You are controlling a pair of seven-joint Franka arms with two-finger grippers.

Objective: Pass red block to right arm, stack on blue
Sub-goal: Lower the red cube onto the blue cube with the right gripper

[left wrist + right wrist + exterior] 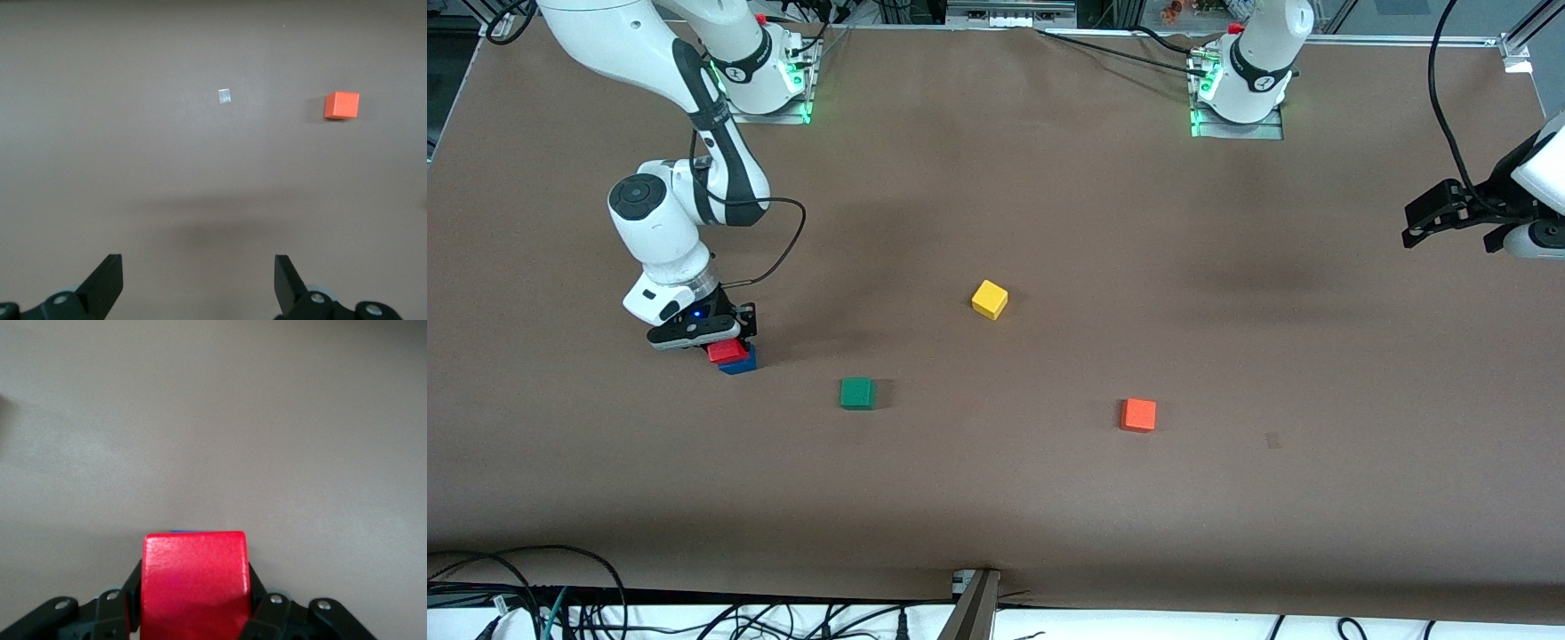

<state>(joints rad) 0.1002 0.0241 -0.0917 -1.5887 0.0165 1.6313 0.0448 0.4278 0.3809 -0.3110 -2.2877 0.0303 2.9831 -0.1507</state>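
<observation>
The red block (727, 351) is between the fingers of my right gripper (729, 342), which is shut on it at the right arm's end of the table. The block is right on top of the blue cube (742, 364), a little offset from it. In the right wrist view the red block (195, 580) fills the space between the fingers, and only a thin blue edge (187, 531) shows past it. My left gripper (1416, 228) is open and empty, waiting in the air over the left arm's end of the table; it also shows in the left wrist view (198, 283).
A green cube (857, 393) lies beside the stack toward the table's middle. A yellow cube (989, 299) lies mid-table. An orange cube (1138, 415) lies toward the left arm's end and shows in the left wrist view (341, 105), beside a small pale patch (224, 96).
</observation>
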